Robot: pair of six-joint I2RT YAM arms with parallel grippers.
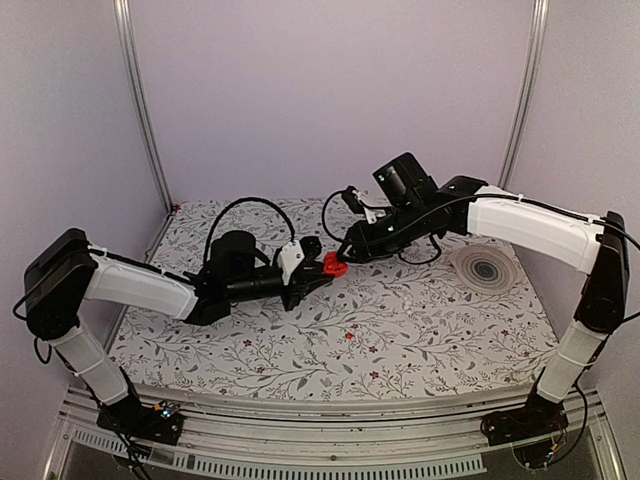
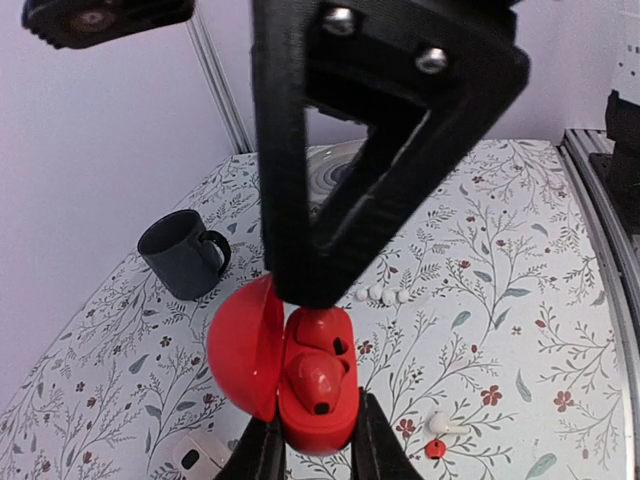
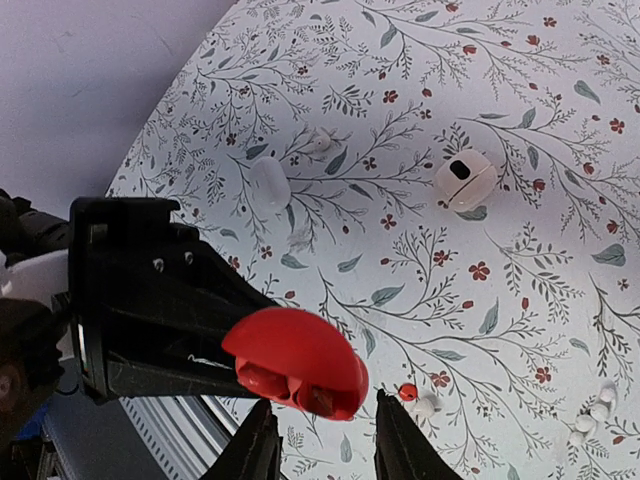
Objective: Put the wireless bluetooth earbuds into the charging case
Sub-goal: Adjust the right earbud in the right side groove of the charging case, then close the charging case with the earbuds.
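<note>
Left hand (image 2: 318,445): clamped on the red case (image 2: 318,405), one finger on each side, at the bottom centre of the left wrist view.
Red case: held up off the desk (image 1: 400,330), in the middle of the top view, between my two hands.
Lid (image 2: 240,350): open, swung out to the left of the case body.
Earbud (image 2: 313,378): red, sitting in the case body.
Right hand (image 3: 325,445): fingers apart with nothing between them. Its tips are right at the red case; I cannot tell if they touch it.
White case (image 3: 463,180): lying on the desk, upper right of the right wrist view, a dark hollow showing, well apart from both hands.
Loose bits: a red bit (image 3: 407,392) with a white bit (image 3: 425,406) just beside it, low in that view.
Mug (image 2: 183,255): dark grey, upright, at the left of the left wrist view.
</note>
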